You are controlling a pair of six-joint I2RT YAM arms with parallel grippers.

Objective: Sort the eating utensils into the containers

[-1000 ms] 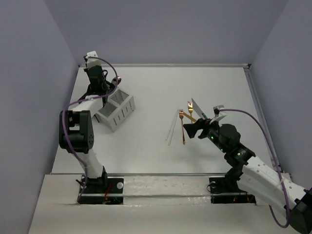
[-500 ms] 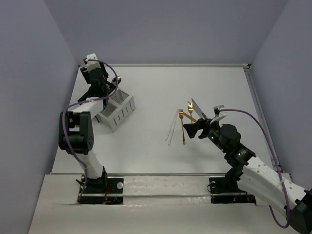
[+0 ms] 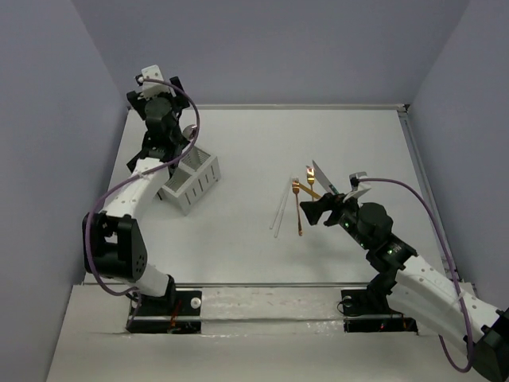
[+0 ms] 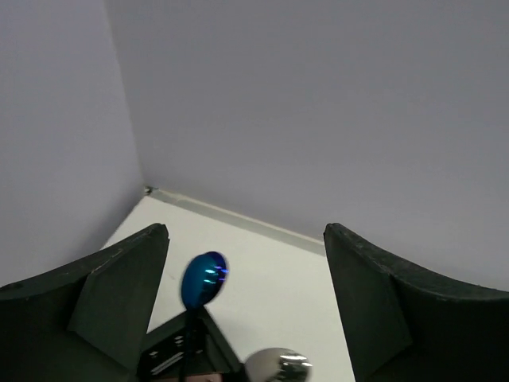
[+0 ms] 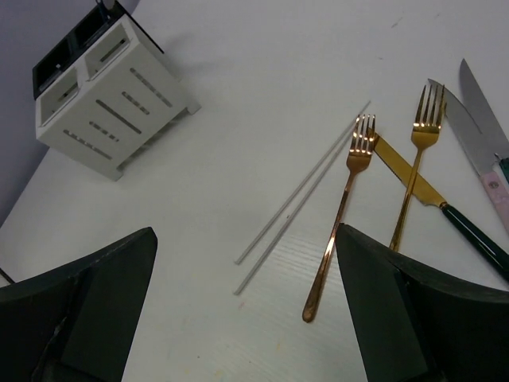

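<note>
left gripper [image 4: 246,239], spread and empty, hangs above the white caddy [image 5: 119,119] where a blue spoon [image 4: 204,277] stands upright; right gripper [image 5: 246,239], likewise spread and empty, hovers over gold forks [image 5: 339,215] and chopsticks [image 5: 302,183] well right of that caddy: pick step judged pending, requiring descent and closure on one handle.

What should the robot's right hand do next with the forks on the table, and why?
Probably lower the open right gripper onto the handle of the gold fork beside the white chopsticks. In the wrist view that handle lies bare on the table between the fingers, while the other gold fork crosses a green-handled knife and looks harder to pinch.
</note>
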